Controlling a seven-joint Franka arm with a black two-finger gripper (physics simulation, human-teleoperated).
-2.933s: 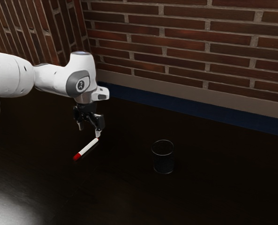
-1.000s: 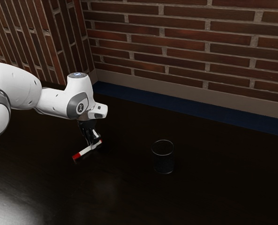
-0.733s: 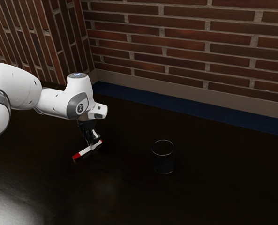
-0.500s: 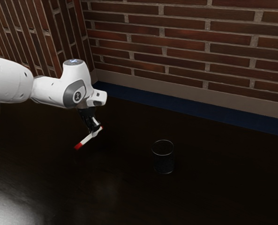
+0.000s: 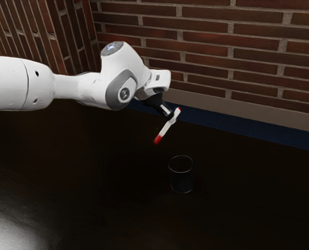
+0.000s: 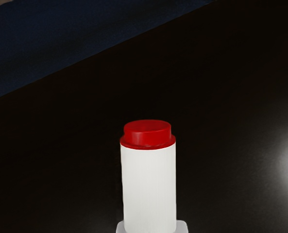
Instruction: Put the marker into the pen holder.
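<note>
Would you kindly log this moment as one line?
gripper: shut on marker | marker: aloft, tilted | pen holder: upright on table | insertion: not yet

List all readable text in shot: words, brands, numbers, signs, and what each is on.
No text readable.
Round emblem on the arm's grey joint cover: too small to read.
Pale mark on the arm's top: too small.
Marker: no lettering seen.
Pen holder: none seen.

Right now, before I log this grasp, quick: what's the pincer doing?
Pincer: closed on the marker, holding it tilted in the air above the table, outside the pen holder.
</note>
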